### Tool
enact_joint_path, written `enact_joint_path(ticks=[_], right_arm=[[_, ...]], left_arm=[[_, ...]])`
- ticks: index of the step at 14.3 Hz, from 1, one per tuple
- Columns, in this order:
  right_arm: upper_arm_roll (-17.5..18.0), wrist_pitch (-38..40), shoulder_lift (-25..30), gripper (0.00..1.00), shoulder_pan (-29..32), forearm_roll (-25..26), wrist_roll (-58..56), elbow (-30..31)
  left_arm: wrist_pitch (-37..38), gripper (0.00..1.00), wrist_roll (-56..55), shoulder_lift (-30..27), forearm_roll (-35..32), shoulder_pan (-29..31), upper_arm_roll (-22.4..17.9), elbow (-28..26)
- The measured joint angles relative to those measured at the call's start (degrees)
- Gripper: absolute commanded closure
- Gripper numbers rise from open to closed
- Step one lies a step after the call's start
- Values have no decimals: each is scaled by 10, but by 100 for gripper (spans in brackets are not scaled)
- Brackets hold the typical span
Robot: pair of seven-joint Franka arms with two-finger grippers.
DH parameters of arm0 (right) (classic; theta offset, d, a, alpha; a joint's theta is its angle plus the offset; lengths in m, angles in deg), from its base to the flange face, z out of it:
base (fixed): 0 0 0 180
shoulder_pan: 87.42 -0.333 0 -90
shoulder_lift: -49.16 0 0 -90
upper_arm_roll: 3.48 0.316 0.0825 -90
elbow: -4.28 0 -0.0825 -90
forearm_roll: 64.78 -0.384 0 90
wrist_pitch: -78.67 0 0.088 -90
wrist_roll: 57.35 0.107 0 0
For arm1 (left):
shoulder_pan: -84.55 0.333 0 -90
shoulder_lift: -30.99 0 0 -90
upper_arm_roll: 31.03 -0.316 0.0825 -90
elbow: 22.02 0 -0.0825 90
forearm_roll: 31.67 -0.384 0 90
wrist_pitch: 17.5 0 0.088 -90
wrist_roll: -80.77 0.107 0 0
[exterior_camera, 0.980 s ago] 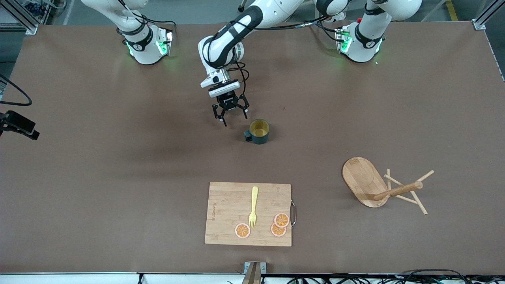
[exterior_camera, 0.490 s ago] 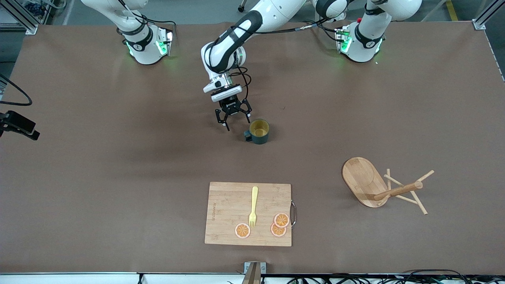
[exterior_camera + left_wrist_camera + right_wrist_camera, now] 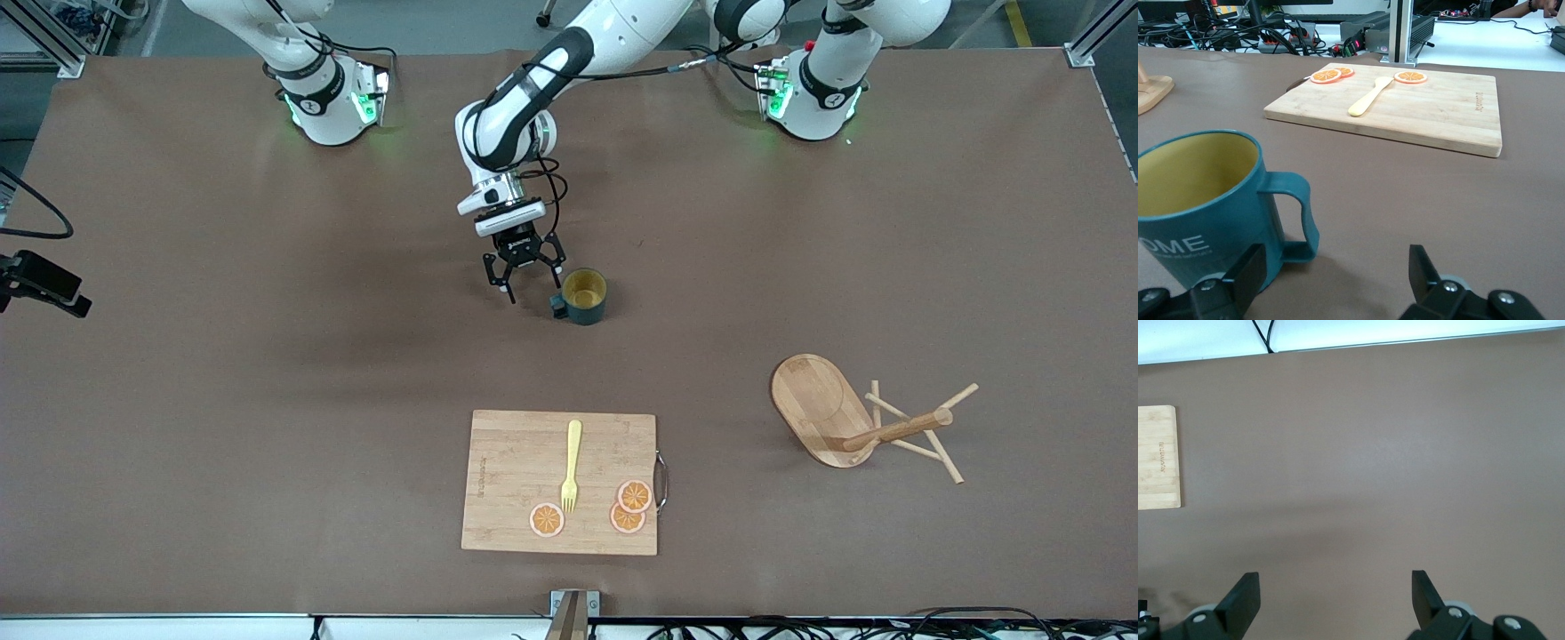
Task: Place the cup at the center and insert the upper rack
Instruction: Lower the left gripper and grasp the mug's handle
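Note:
The dark teal cup with a yellow inside stands upright near the table's middle, its handle toward the front camera and the right arm's end. My left gripper is open and low beside the cup, at its handle side. In the left wrist view the cup fills one side, its handle just ahead of my open left gripper, not held. The bamboo mug tree stands upright toward the left arm's end. My right gripper is open and empty, high over bare table.
A bamboo cutting board with a yellow fork and orange slices lies nearer the front camera than the cup. It also shows in the left wrist view and at the edge of the right wrist view.
My left gripper has moved closer to the cup's handle side and a little lower, still open. The cup and the mug tree have not moved.

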Motion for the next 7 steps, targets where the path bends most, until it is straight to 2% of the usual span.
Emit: enact_joint_path(ticks=[7], right_arm=[[0,1,0,0,0,-2,0,1]], left_arm=[[-32,8,0,11,-1,0,-17,0]])
